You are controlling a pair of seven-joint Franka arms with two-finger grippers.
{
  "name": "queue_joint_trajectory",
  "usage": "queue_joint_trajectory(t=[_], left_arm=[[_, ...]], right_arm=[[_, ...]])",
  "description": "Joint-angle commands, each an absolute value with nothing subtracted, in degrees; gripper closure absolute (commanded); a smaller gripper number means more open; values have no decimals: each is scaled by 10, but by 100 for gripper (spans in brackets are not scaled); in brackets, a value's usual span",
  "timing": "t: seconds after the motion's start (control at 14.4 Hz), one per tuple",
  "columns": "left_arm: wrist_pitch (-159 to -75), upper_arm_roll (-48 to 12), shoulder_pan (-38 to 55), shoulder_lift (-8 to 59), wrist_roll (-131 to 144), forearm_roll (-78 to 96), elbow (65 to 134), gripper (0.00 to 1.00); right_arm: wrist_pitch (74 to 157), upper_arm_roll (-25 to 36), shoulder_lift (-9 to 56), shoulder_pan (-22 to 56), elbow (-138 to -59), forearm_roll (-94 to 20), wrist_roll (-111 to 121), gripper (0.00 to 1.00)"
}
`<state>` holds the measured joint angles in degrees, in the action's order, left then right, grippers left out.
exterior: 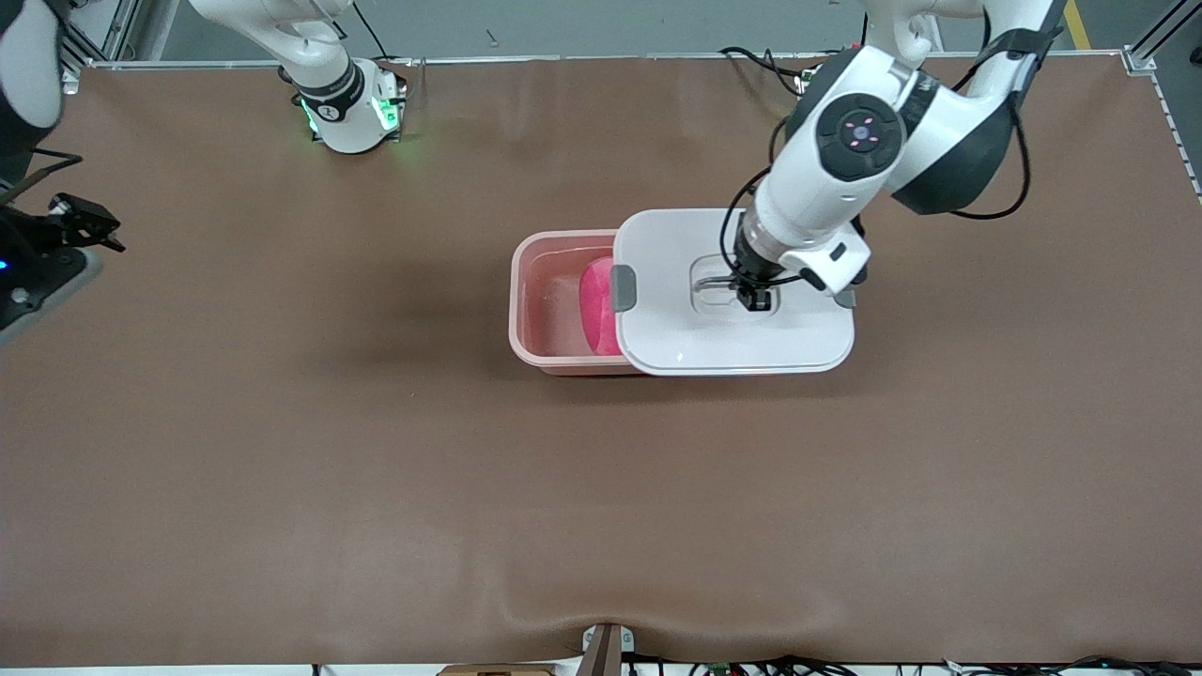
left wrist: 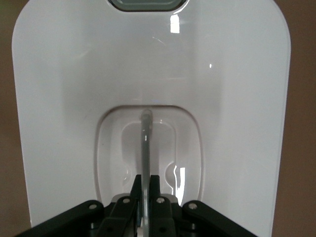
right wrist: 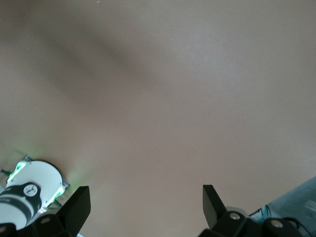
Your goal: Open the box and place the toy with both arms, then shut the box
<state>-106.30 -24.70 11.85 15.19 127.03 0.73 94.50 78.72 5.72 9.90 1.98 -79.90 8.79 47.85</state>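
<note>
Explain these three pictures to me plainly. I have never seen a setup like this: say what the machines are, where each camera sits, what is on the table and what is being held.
Two white robot arms stand at a brown table. The big picture looks down from a high camera facing them. The other two come from cameras on each arm's wrist.

On the table sits a pinkish box with a pink toy inside. Its white lid covers only the part toward the left arm's end, so the toy shows.

The left gripper is shut on the lid's handle, a thin grey bar in a hollow on top. Its wrist picture shows the fingers pinching that bar.

The right arm is moving at its end of the table. The right gripper is open and empty, with only bare table and its own base under it.
</note>
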Motion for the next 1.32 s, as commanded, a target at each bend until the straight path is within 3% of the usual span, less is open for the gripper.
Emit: queue_joint_trajectory(t=[0.0,0.35,0.9,1.25], left_arm=[[-1057,-248,149,187,1302,-14,900,100],[-1059,-245,197,240,1346,-18,860,100],[-1088,-243,255,289,1444,-66,838,100],[-1120,-242,272,307,1484,-74,829,100]], right_arm=[[847,44,-6,3,-940,69,397,0],[852,39,-15,30,-953,54,202,0],[903,44,-13,-25,-966,-43,63,0],[888,37,-29,-28,-964,-52,13,0]])
